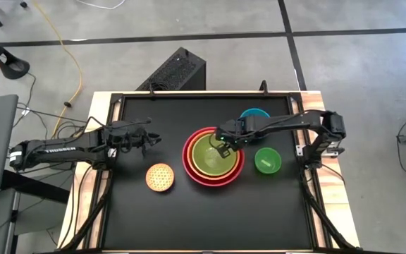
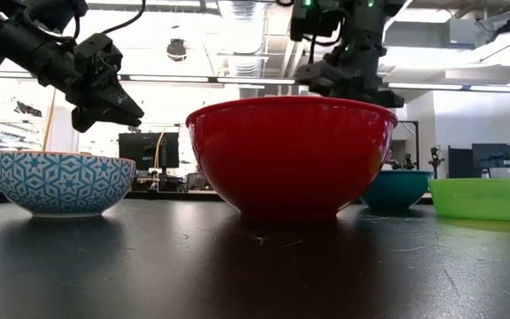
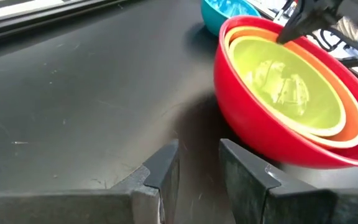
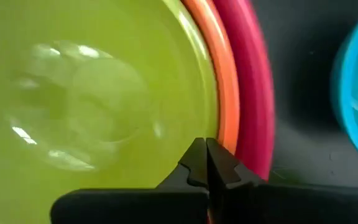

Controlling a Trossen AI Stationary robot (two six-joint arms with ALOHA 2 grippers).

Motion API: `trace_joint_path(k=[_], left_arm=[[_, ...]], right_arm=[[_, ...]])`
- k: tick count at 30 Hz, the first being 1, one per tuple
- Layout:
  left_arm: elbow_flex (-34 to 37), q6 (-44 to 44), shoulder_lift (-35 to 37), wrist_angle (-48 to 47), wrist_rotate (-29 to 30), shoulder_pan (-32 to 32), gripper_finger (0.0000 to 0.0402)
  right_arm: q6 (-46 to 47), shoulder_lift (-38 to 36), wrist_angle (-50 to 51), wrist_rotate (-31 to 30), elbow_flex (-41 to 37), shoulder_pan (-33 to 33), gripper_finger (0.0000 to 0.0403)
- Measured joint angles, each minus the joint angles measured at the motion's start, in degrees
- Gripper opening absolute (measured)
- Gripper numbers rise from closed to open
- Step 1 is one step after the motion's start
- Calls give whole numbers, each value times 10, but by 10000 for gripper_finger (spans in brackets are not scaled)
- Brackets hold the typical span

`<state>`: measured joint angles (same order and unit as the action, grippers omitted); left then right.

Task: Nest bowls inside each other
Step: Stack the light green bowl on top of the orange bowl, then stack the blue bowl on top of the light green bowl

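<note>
The red bowl (image 1: 187,156) stands mid-table with the orange bowl (image 3: 348,126) and the lime green bowl (image 1: 213,159) nested in it. A blue bowl (image 1: 254,113) sits behind it, and a small green bowl (image 1: 267,161) sits to its right. The dotted yellow bowl (image 1: 160,177) lies front left. My right gripper (image 4: 205,149) is shut and points down over the lime bowl's far rim. My left gripper (image 3: 197,168) is open in the air, left of the red bowl, with nothing between its fingers. My right gripper comes from above with shut fingers, its tips just inside the lime bowl's rim (image 4: 197,118) on the side toward the blue bowl. I cannot tell whether the tips touch the bowl's wall.
Bare black tabletop (image 1: 154,113) lies between my left gripper and the red bowl, and along the near edge. A raised frame (image 1: 210,93) runs round the table. In the low view, the yellow bowl's outside (image 2: 65,182) shows a blue pattern.
</note>
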<state>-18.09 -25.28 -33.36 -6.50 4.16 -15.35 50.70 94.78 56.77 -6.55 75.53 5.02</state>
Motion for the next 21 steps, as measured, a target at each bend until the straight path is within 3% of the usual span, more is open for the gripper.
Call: trace_joint_path(k=[6,12,21], left_arm=[[0,-9,0,0,-3,0,103],[0,-9,0,0,-3,0,103],[0,-21,0,0,-3,0,103]], right_arm=[[-2,6,-4,7,9,-4,3],[-21,-47,15,6,40,2,6],[-62,-169,100,-57,-3,103,12]])
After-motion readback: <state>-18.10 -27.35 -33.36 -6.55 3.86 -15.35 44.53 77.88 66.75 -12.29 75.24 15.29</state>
